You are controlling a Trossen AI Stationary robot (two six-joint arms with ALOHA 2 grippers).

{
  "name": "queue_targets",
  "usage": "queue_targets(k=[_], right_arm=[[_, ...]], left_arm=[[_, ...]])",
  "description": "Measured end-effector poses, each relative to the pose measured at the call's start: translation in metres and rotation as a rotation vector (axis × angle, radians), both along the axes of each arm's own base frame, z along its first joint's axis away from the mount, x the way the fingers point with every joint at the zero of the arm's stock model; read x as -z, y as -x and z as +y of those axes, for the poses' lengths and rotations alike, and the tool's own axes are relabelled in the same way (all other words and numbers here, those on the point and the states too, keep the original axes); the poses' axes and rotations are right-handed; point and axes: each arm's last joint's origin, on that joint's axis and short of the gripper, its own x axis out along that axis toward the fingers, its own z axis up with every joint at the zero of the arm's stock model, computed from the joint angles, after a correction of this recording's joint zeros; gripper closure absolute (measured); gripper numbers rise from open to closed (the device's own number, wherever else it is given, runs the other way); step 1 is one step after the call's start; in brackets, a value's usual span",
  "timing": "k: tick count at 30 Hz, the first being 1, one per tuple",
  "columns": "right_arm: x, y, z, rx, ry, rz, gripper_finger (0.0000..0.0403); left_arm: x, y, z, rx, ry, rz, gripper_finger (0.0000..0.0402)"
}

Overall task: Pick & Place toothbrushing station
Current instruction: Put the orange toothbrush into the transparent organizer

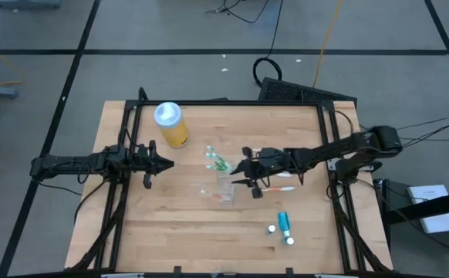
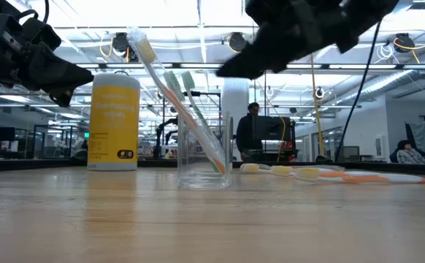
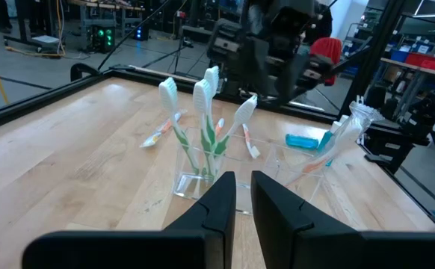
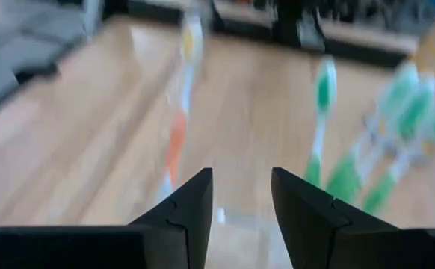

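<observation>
A clear cup (image 3: 201, 170) stands mid-table with several green toothbrushes (image 3: 206, 123) leaning in it, heads up. Beside it, toward the near edge, a second clear cup (image 3: 307, 170) holds an orange-and-white toothbrush (image 4: 177, 134). Three more orange toothbrushes (image 1: 277, 188) lie flat on the table to the right of the cups. Teal white-capped tubes (image 1: 284, 224) lie near the front right. My right gripper (image 4: 241, 187) hovers open above and to the right of the cups (image 1: 240, 171), with nothing between its fingers. My left gripper (image 1: 169, 162) waits shut at the table's left.
A yellow bottle with a pale blue lid (image 1: 170, 123) stands at the far left of the table. A black frame (image 1: 224, 103) runs along the table's edges. Bare wood lies at the near left (image 1: 163, 232).
</observation>
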Motion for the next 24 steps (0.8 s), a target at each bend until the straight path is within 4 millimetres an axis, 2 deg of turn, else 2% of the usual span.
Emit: queue_targets(k=[6, 12, 17, 24], right_arm=[[0.000, 0.023, -0.002, 0.046, -0.003, 0.217, 0.0273], [0.013, 0.039, -0.002, 0.082, -0.047, 0.406, 0.0273], [0.038, 0.053, 0.006, 0.042, -0.017, 0.451, 0.0273], [0.063, 0.068, 0.018, 0.039, -0.001, 0.388, 0.0273]], left_arm=[[0.000, 0.000, 0.000, 0.000, 0.000, 0.000, 0.0353], [0.000, 0.000, 0.000, 0.000, 0.000, 0.000, 0.0353], [0.000, 0.000, 0.000, 0.000, 0.000, -0.001, 0.0353], [0.000, 0.000, 0.000, 0.000, 0.000, 0.000, 0.0353]])
